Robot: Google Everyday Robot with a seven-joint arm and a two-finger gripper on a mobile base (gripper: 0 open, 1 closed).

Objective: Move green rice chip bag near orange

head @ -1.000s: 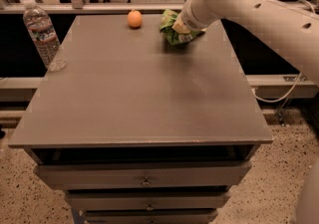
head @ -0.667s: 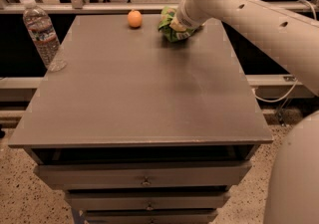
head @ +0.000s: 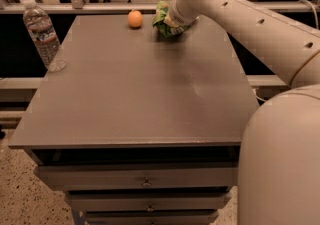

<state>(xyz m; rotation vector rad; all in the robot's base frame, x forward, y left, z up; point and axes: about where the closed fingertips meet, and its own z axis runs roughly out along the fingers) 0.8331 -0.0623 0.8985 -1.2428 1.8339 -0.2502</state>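
At the table's point(head: 140, 99) far edge the orange point(head: 135, 19) lies left of the rice chip bag point(head: 161, 18), near but apart; the gripper point(head: 173, 22) is at the bag's right side. A water bottle point(head: 44, 34) stands at the table's left edge; drawers point(head: 145, 176) sit beneath

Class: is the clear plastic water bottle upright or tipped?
Bottle upright: cap up, base on grey table. Gripper is at the crinkly green bag.

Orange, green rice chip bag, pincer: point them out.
orange point(head: 135, 19), camera view, middle of fruit.
green rice chip bag point(head: 161, 17), camera view, its left side.
pincer point(head: 173, 24), camera view, arm's tip at the bag.
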